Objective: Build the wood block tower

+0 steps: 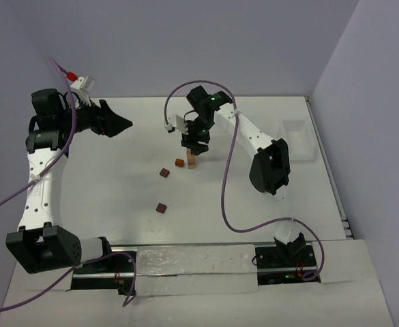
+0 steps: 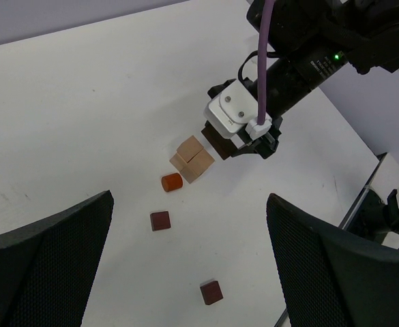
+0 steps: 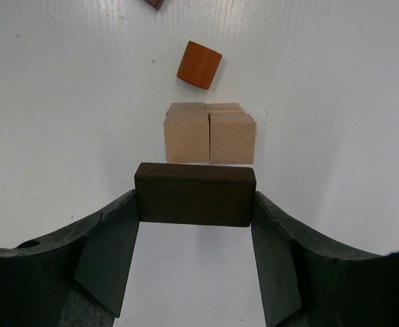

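Right gripper (image 3: pixel 196 204) clamps a dark flat block (image 3: pixel 195 194) just beside the paired tan blocks (image 3: pixel 209 136); whether they touch is unclear; left gripper (image 2: pixel 189 259) gapes wide, empty; one dark cube (image 3: pixel 155 3) is cut off by the frame's top edge.

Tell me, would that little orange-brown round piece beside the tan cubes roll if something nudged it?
Probably: the orange-brown piece looks like a short cylinder lying on its side, so a sideways nudge could set it rolling. It seems solid wood, so likely stiff and light. Its curved side might slip in a grip unless held by the flat ends.
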Motion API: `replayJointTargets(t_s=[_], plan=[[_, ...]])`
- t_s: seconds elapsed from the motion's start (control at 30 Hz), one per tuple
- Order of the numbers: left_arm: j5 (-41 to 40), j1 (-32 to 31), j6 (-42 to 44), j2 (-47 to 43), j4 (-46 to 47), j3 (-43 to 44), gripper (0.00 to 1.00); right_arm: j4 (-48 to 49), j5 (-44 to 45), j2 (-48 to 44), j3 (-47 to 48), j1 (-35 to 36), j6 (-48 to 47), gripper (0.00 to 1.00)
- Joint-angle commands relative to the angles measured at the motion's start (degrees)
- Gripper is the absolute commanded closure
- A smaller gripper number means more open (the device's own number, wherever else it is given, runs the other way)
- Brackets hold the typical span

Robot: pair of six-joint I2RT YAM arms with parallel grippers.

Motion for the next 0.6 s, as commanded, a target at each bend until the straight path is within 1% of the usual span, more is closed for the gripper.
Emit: replayJointTargets(t_s=[0.0,0.57], plan=[[1.2,-0.3,-1.7,0.0,3.6,2.8,0.01,1.2,2.9,1.0,2.4,1.0,-0.3,0.64],[1.1,-0.2,-1.3,0.4,3.5,2.7,0.01,1.7,4.6,3.5,3.6,2.7,1.8,0.62]])
